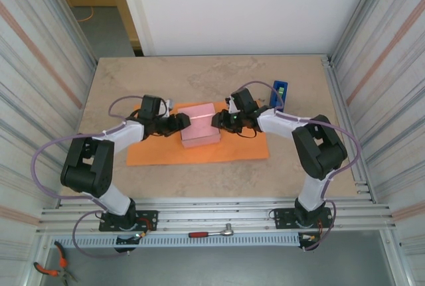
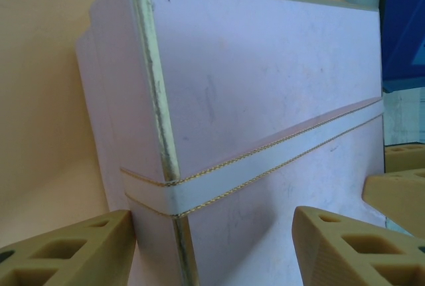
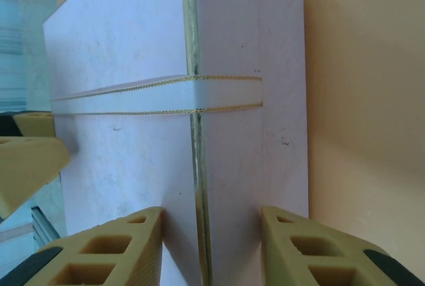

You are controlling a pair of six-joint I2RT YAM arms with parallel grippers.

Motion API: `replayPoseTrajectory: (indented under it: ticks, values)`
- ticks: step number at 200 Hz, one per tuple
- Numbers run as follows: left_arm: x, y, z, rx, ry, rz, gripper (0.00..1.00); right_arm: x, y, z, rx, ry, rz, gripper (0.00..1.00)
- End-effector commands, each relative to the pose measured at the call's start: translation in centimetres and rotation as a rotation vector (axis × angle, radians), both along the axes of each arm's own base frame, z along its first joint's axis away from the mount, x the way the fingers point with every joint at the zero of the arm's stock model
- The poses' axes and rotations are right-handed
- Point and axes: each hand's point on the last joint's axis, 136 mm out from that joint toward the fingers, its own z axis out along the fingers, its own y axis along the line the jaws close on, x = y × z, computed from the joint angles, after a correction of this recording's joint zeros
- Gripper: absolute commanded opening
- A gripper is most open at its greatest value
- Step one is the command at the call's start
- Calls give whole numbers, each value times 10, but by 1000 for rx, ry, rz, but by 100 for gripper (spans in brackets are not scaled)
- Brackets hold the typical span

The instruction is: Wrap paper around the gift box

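While flanking the gift box (image 1: 200, 124) on the paper (image 1: 159, 152), straddling its edges: left hand (image 1: 184, 121) wide, right hand (image 1: 216, 120) narrow, its grip untellable.

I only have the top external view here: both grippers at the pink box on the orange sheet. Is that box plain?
Observer: No, the left wrist view shows a white band with gold stitching around the gift box.
Reviewer: Its edges?
Observer: A gilt strip runs along the edge of its top face.
Reviewer: Does the right gripper hold it?
Observer: The right gripper has that edge between its fingers; whether they pinch, I cannot tell.
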Motion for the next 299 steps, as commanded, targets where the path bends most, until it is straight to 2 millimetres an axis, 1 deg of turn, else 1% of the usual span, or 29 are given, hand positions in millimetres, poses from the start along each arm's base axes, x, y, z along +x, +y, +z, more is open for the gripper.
replayPoseTrajectory:
  ticks: [1,32,81,122,147,163,200,222,232,248,254,264,286,299]
  values:
    - [5,-19,21,-46,-54,-68,64,-3,4,24,47,-42,-4,38]
    - [7,-19,18,-38,-53,-66,64,-6,-1,22,38,-45,-19,38]
    - [11,-20,10,-25,-41,-69,64,-9,-8,11,16,-31,-34,38]
    - [10,-19,2,-13,-26,-70,65,-8,-16,0,-6,-15,-54,42]
    - [9,-19,-1,-7,-22,-72,65,-6,-19,0,3,-11,-64,40]
    - [10,-19,0,-9,-27,-75,65,-3,-20,1,11,-11,-67,39]
    - [10,-19,0,-9,-25,-74,65,0,-20,1,15,-9,-68,39]
    - [9,-19,-1,-4,-24,-75,65,-1,-22,1,12,-6,-72,43]
    - [10,-18,0,-1,-26,-73,66,-1,-26,2,8,-8,-80,48]
    - [10,-16,3,10,-36,-70,67,2,-34,9,9,-20,-102,57]
    - [11,-15,4,12,-40,-69,68,2,-39,11,6,-22,-110,60]
    - [12,-13,8,13,-47,-64,69,2,-46,15,3,-27,-124,63]
    - [13,-8,20,7,-73,-57,71,-2,-65,22,-27,-41,-155,67]
    - [12,-6,28,4,-88,-52,73,-6,-82,22,-57,-40,-186,69]
